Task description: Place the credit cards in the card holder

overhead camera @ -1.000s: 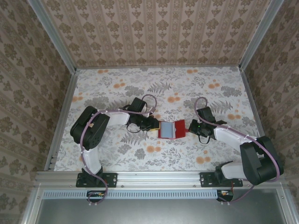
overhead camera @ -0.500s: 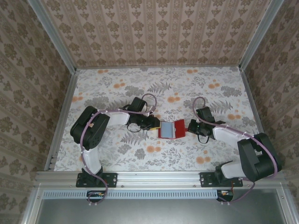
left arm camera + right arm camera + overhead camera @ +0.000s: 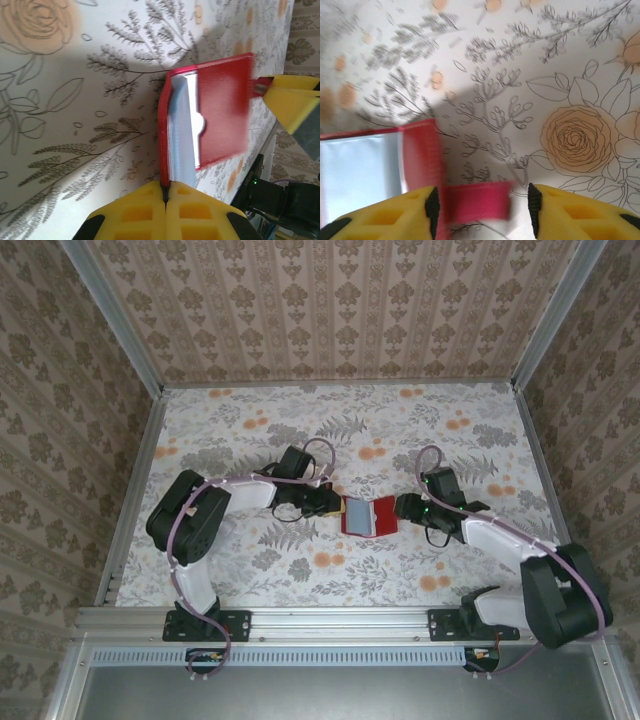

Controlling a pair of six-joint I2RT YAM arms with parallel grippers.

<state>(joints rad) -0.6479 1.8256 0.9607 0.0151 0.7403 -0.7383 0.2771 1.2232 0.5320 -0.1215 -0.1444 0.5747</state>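
Note:
The red card holder (image 3: 367, 516) lies open on the floral table between the two arms, its pale see-through pockets (image 3: 182, 135) facing up. My left gripper (image 3: 165, 195) is shut on the edge of the holder's left red cover (image 3: 162, 150). My right gripper (image 3: 482, 205) stands open at the holder's right side (image 3: 400, 507). A red strap (image 3: 477, 200) from the right flap (image 3: 420, 150) lies between its jaws, with a gap at the right finger. The credit cards are hidden.
The floral table (image 3: 330, 420) stretches out behind the arms. Metal frame rails (image 3: 135, 490) and patterned walls bound it left, right and back. The right gripper's yellow finger (image 3: 295, 102) pokes in beside the holder's far flap in the left wrist view.
My right gripper has opened and let go of the red strap. My left gripper has closed tight on the holder's left cover. The holder has barely moved.

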